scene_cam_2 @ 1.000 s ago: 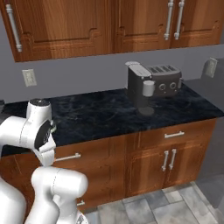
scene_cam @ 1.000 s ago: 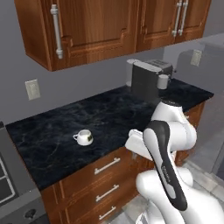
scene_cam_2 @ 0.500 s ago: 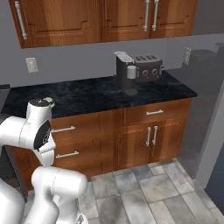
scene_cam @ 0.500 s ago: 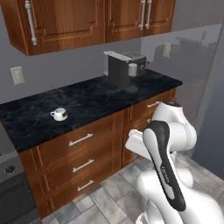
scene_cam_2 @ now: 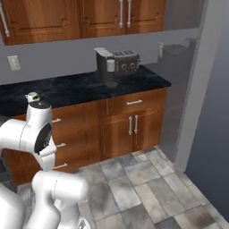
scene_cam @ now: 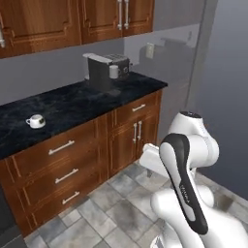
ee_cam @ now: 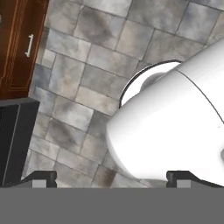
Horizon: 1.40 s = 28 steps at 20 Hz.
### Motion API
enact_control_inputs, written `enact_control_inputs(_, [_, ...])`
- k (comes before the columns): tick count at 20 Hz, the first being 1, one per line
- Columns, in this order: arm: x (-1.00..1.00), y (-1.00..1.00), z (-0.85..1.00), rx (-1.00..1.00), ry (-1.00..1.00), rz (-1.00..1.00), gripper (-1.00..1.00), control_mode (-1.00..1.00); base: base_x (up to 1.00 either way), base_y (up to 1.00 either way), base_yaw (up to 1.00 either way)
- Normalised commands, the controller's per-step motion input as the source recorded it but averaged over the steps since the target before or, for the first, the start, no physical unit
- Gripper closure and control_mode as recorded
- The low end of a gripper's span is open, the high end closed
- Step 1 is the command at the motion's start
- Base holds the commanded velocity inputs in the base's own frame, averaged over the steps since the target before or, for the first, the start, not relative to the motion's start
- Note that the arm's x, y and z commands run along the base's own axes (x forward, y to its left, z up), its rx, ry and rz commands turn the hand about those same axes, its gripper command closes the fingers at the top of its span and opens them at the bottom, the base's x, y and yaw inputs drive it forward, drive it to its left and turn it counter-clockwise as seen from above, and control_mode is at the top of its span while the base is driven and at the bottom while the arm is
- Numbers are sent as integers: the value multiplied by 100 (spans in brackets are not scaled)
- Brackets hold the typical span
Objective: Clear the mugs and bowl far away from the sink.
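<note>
— On the left of the dark counter [scene_cam: 72, 104], what is sitting there?
— The white mug [scene_cam: 36, 121], well apart from the coffee machine [scene_cam: 99, 70].
— And the gripper [ee_cam: 111, 177]?
— Gaping wide over floor tiles [ee_cam: 83, 52], gripping nothing.

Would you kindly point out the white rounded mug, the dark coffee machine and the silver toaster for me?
White rounded mug [scene_cam: 36, 121]: left base view, on its side wall.
Dark coffee machine [scene_cam_2: 104, 66]: right base view, on its front body.
Silver toaster [scene_cam_2: 127, 61]: right base view, on its front face.
</note>
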Motion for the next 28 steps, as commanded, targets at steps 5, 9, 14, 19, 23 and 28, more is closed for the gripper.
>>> enact_control_inputs(5, [0,0,0,0,0,0,-100,100,-42,0,-54])
enact_control_inputs(9, [0,0,0,0,0,0,-100,100,-35,0,-69])
enact_control_inputs(14, [0,0,0,0,0,0,-100,100,-55,4,-78])
enact_control_inputs(19, [0,0,0,0,0,0,-100,100,-99,30,-67])
enact_control_inputs(23, [0,0,0,0,0,0,-100,100,-100,50,-53])
enact_control_inputs(28, [0,0,0,0,0,0,-100,100,-100,56,-42])
